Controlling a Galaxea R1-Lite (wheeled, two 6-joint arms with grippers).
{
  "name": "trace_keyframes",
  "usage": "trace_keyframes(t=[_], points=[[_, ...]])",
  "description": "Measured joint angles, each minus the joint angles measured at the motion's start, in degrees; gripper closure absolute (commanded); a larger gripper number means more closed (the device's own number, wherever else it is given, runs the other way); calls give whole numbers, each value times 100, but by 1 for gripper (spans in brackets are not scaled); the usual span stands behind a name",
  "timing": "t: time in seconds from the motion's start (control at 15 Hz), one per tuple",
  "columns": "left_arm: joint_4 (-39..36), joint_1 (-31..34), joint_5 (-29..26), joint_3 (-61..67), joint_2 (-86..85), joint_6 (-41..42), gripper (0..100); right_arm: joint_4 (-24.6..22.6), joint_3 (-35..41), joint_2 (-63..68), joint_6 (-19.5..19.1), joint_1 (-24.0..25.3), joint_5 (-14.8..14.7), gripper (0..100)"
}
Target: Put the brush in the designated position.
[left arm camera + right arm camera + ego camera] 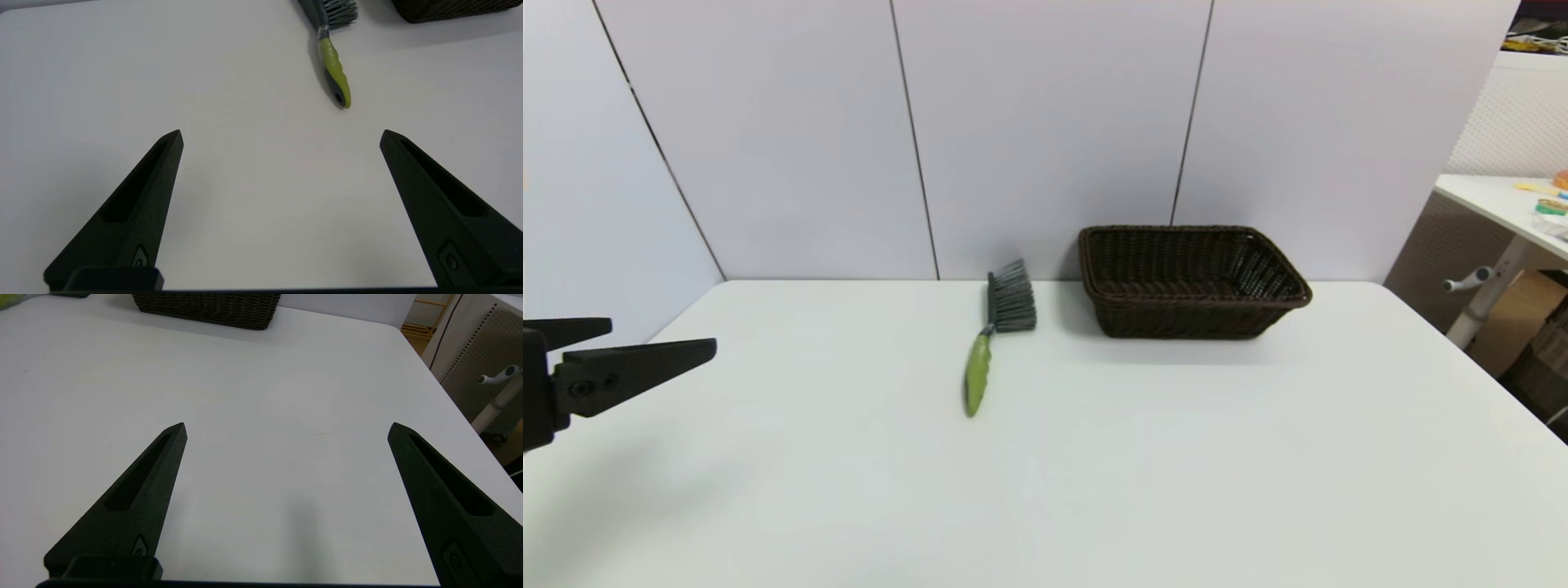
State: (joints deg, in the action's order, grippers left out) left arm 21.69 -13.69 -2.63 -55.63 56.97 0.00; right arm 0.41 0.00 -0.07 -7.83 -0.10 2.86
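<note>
The brush [991,343] lies flat on the white table, its olive-green handle pointing toward me and its grey bristles toward the wall. It shows too in the left wrist view as the brush [333,69]. A dark wicker basket [1188,280] stands just right of the bristles, with nothing in it. My left gripper [662,339] hovers open at the table's far left, well short of the brush, nothing between its fingers. In its own view the left gripper [282,132] faces the handle. My right gripper [286,426] is open over bare table, out of the head view.
The basket [208,310] sits ahead of the right gripper. Grey wall panels close off the table's back edge. Beyond the right edge stand another white table [1503,200] and its metal leg.
</note>
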Motion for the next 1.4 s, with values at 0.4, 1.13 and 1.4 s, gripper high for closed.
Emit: trace_keyframes(t=[0.4,1.13,1.4], points=[[-391,55,-9,996,-1441,401,0,2,0,0,-2,0,-2,0],[-959,914,-216,2690,-3622,866,0,2,0,0,0,0,-2,0],[-1248,1242,-266,3695,-4567,862,0,2,0,0,0,0,0,0]])
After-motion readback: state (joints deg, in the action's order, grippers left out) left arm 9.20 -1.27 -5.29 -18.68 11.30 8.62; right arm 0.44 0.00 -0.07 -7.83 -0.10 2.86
